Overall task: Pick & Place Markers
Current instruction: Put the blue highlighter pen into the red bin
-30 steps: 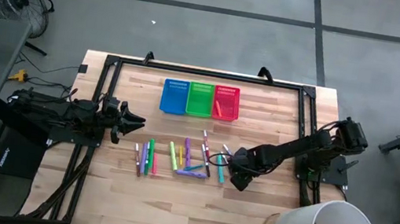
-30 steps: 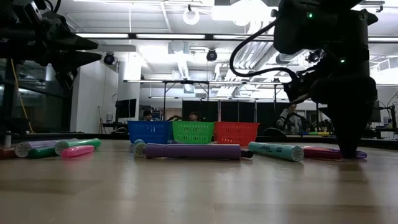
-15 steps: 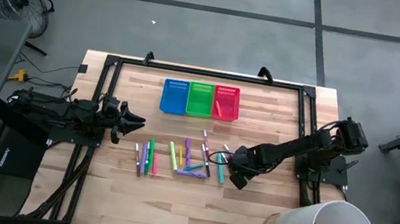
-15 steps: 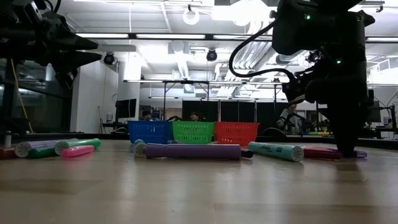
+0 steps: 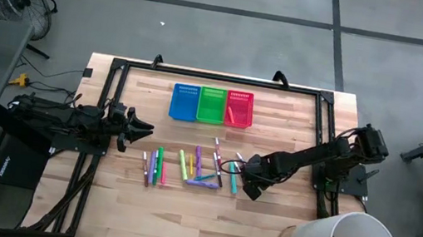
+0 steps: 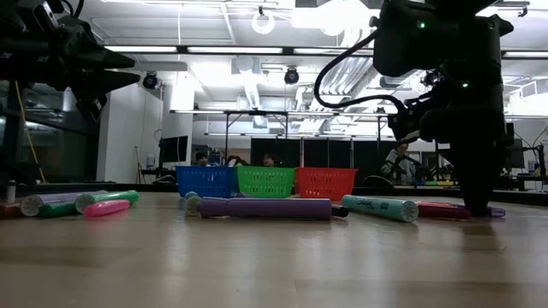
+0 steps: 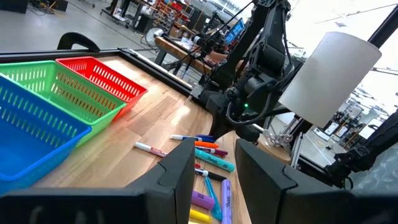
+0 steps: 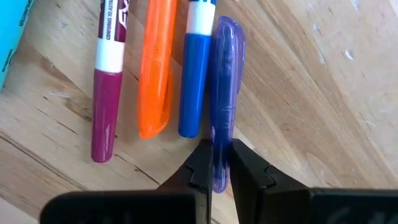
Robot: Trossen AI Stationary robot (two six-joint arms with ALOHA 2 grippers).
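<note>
The right gripper (image 8: 216, 171) is down at the right end of the scattered markers (image 5: 191, 168), fingers closed narrowly around a purple marker (image 8: 222, 93) lying on the table (image 5: 262, 227) beside a blue marker (image 8: 194, 81). The left gripper (image 5: 145, 130) waits, fingers apart, at the table's left side.

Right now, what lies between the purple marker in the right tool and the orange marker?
A blue-capped marker lies between the purple marker and orange marker, per the right wrist view.
</note>
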